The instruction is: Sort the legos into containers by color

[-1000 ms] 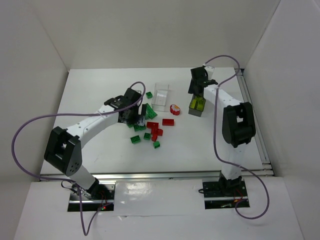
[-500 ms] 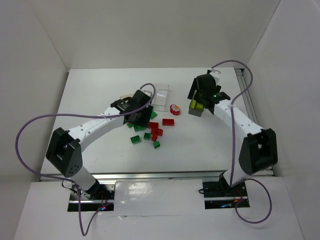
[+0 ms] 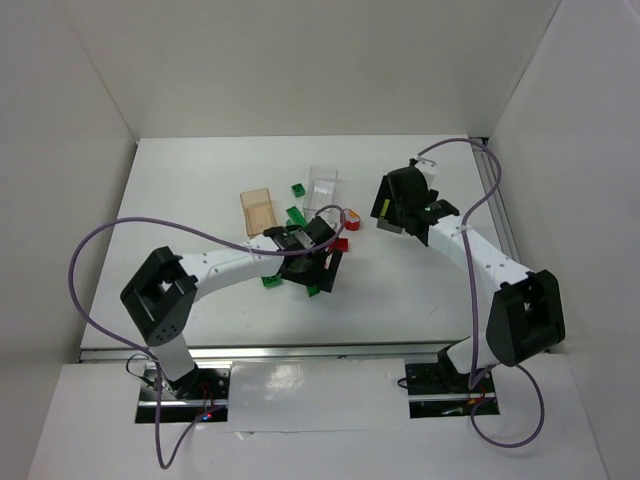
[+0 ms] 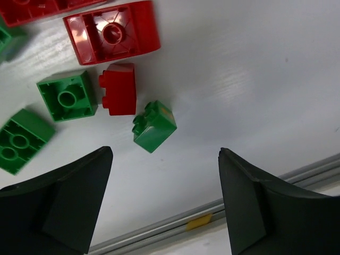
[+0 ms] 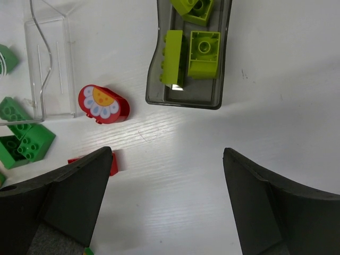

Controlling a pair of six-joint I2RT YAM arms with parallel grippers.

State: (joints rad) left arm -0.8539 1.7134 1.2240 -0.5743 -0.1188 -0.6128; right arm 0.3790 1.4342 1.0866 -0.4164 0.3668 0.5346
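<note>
**Jaws Open on Both Arms; Red and Green Bricks Unsorted**

The left jaws stood spread and empty above a small green brick (image 4: 154,126). It lay skewed on the bench (image 4: 255,79), just beside a red brick (image 4: 118,88). The right jaws stood spread and empty near the smoky container (image 5: 186,99).

Hazard: closing on the skewed green brick could pinch one corner and flick it away, or catch the red brick as well.

Contents:
- The smoky container held at least four yellow-green bricks (image 5: 204,53).
- The clear container (image 5: 50,79) appeared empty.
- The amber container (image 3: 258,208) appeared empty.
</note>
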